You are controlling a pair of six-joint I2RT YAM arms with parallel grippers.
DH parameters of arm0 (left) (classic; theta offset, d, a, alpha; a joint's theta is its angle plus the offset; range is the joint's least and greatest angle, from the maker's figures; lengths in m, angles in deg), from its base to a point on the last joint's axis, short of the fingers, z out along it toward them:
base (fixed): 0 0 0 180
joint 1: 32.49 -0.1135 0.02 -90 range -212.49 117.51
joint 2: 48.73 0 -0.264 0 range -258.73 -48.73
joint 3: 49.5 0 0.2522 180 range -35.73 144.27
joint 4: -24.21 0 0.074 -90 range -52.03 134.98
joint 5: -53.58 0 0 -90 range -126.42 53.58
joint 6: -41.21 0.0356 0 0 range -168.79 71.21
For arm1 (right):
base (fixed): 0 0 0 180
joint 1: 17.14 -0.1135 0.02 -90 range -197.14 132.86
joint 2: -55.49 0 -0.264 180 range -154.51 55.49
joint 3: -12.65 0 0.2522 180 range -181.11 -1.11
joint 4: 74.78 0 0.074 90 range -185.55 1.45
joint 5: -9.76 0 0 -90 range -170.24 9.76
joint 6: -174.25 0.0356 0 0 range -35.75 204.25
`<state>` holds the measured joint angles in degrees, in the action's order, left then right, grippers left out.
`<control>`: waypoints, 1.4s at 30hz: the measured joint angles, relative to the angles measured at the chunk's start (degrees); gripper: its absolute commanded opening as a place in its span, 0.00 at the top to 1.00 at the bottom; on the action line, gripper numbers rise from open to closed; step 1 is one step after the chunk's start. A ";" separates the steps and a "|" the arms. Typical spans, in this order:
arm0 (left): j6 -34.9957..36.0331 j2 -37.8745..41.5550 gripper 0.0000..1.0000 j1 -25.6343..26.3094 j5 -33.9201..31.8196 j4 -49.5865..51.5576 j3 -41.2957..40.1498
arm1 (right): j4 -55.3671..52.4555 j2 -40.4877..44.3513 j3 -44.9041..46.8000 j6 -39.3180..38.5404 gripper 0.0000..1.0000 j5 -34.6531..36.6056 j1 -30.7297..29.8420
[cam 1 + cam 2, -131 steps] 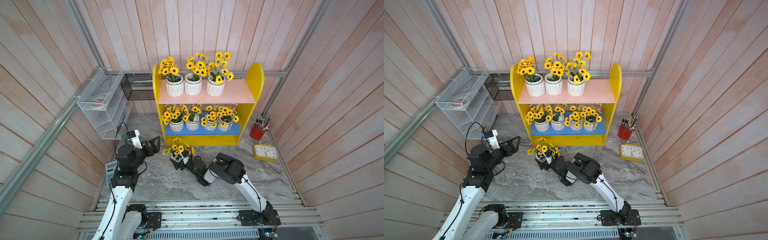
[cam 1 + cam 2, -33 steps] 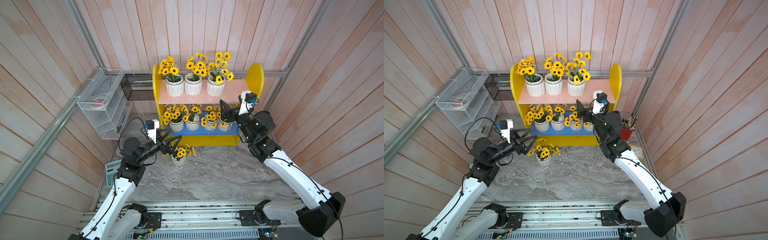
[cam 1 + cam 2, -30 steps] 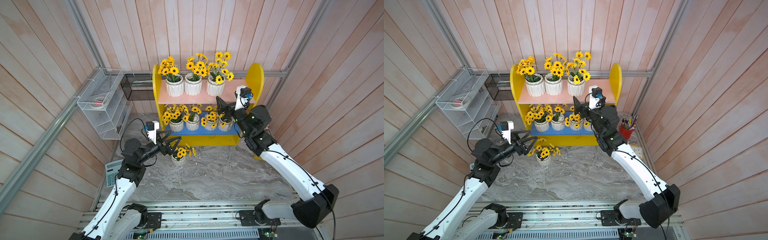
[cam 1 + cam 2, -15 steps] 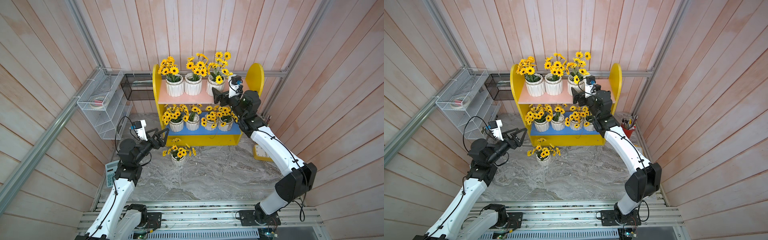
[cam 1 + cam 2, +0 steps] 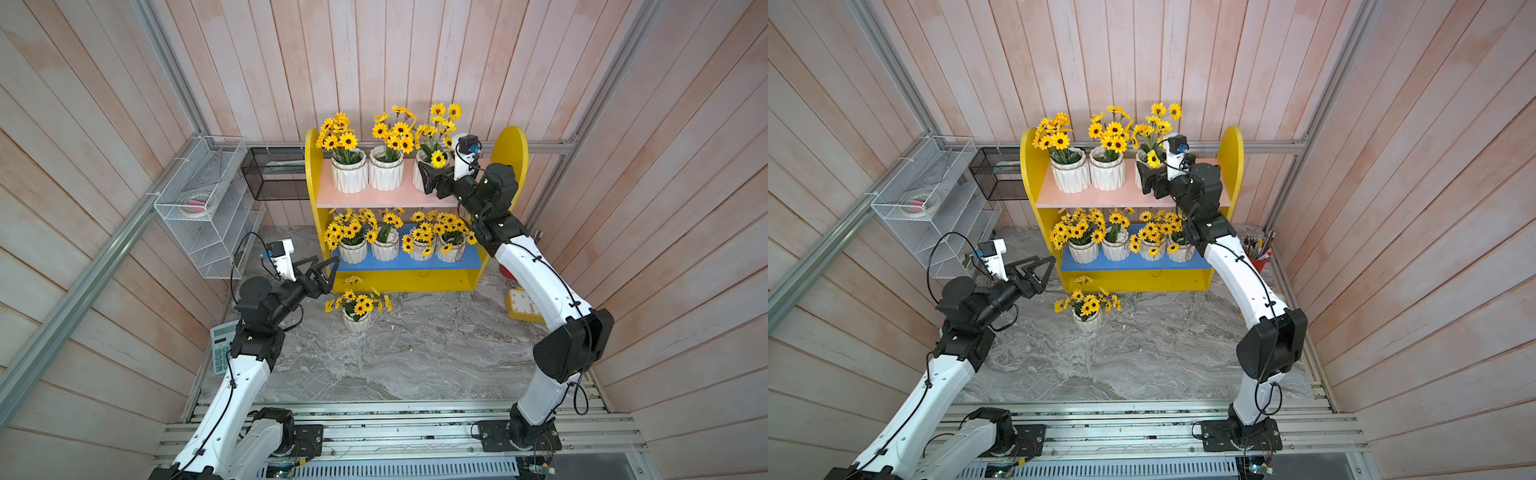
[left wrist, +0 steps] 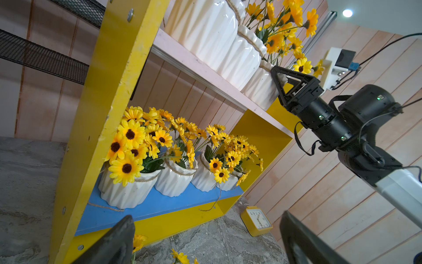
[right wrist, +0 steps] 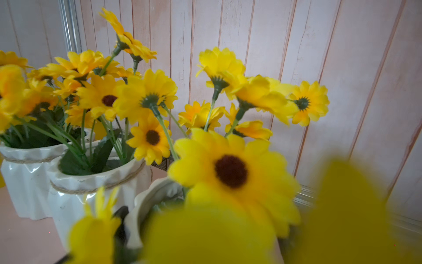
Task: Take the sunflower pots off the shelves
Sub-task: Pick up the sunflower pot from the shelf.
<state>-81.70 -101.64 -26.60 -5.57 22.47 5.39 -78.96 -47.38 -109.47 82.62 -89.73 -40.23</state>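
Observation:
The yellow shelves (image 5: 415, 284) hold three sunflower pots on the pink board (image 5: 374, 200) and several on the blue board (image 5: 399, 262). One more pot (image 5: 356, 321) stands on the floor in front. My right gripper (image 5: 427, 178) is open at the pink board, its jaws either side of the rightmost upper pot (image 6: 258, 91). In the right wrist view that pot's rim (image 7: 146, 201) sits close, with blurred flowers hiding the jaws. My left gripper (image 5: 328, 270) is open and empty beside the shelves' left panel, up and left of the floor pot.
A white wire rack (image 5: 203, 216) and a black mesh basket (image 5: 276, 174) hang on the wall left of the shelves. A calculator (image 5: 218, 347) lies by the left arm. A yellow clock (image 5: 521, 305) and a red pencil cup (image 5: 1258, 253) stand at the right.
My right arm has risen from beside the floor pot to the pink board, bringing its open jaws round the rightmost upper pot. My left gripper has risen a little and moved slightly right.

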 measured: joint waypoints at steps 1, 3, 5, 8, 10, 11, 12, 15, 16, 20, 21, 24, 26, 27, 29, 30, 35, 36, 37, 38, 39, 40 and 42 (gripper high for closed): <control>-0.13 -0.02 0.00 0.00 0.24 -0.07 0.00 | -0.09 -0.26 -0.15 0.04 0.02 -0.20 0.02; -0.17 -0.04 0.00 0.00 0.44 -0.24 0.00 | -0.20 -0.59 -0.20 0.20 0.02 -0.72 0.02; -0.31 -0.02 0.00 0.00 0.48 -0.52 0.00 | -0.22 -0.96 -0.31 0.61 0.02 -1.16 0.13; -0.35 -0.04 0.00 0.00 0.68 -0.63 0.00 | -0.17 -1.46 -0.42 1.40 0.02 -1.84 0.35; -0.35 -0.04 0.00 0.00 0.81 -0.81 0.00 | -0.07 -1.86 -0.50 1.64 0.02 -2.08 0.44; -0.35 -0.02 0.00 0.00 0.85 -0.83 0.00 | -0.02 -2.05 -0.61 1.70 0.02 -2.10 0.44; -0.37 -0.04 0.00 -0.02 0.90 -0.83 0.00 | 0.04 -2.27 -0.68 1.86 0.02 -2.08 0.44; -0.42 -0.04 0.00 -0.13 1.31 -0.87 0.00 | 0.44 -2.75 -0.68 2.10 0.02 -2.27 0.48; -0.42 -0.04 0.00 -0.13 1.46 -0.90 0.00 | 0.70 -2.95 -0.72 2.23 0.02 -2.43 0.50; -0.57 -0.04 0.00 -0.24 1.75 -1.03 0.00 | 0.92 -3.85 -1.49 2.27 0.02 -2.49 0.52; -0.63 -0.04 0.00 -0.24 1.79 -1.18 0.00 | 0.92 -4.13 -1.92 2.27 0.02 -2.60 0.55; -0.81 -0.24 0.00 -0.26 1.92 -1.68 0.00 | 0.87 -4.92 -3.06 2.25 0.02 -2.99 0.63; -0.81 -0.37 0.00 -0.28 1.97 -1.90 0.00 | 0.87 -5.62 -4.07 2.25 0.02 -3.28 0.70; -0.81 -0.42 0.00 -0.28 2.01 -1.97 0.00 | 0.85 -6.05 -4.76 2.23 0.02 -3.50 0.70; -0.81 -0.55 0.00 -0.33 2.16 -2.12 0.00 | 0.76 -6.82 -5.97 2.23 0.02 -3.72 0.74; -0.81 -0.61 0.00 -0.33 2.21 -2.12 0.00 | 0.72 -7.02 -6.36 2.23 0.02 -3.80 0.79; -1.03 -0.85 0.00 -0.39 2.60 -2.12 0.00 | 0.68 -7.17 -6.64 2.32 0.16 -4.44 0.87; -1.03 -0.85 0.00 -0.39 2.67 -2.12 0.00 | 0.68 -7.19 -6.67 2.32 0.20 -4.55 0.90; -1.03 -0.85 0.00 -0.39 2.78 -2.12 0.00 | 0.68 -7.19 -6.67 2.32 0.25 -4.61 0.92; -1.05 -0.87 0.00 -0.39 2.84 -2.12 0.00 | 0.66 -7.19 -6.67 2.29 0.34 -4.68 0.92; -1.07 -0.90 0.00 -0.44 2.97 -2.14 0.00 | 0.68 -7.19 -6.67 2.27 0.48 -4.83 0.96; -1.11 -0.90 0.00 -0.50 3.04 -2.12 0.00 | 0.66 -7.19 -6.67 2.25 0.67 -5.09 0.98; -1.18 -0.90 0.00 -0.55 3.19 -2.12 0.00 | 0.68 -7.19 -6.67 2.19 1.00 -5.49 1.07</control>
<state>-82.88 -102.53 -27.15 -2.38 20.35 5.39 -78.28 -54.57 -116.14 84.81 -95.22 -39.16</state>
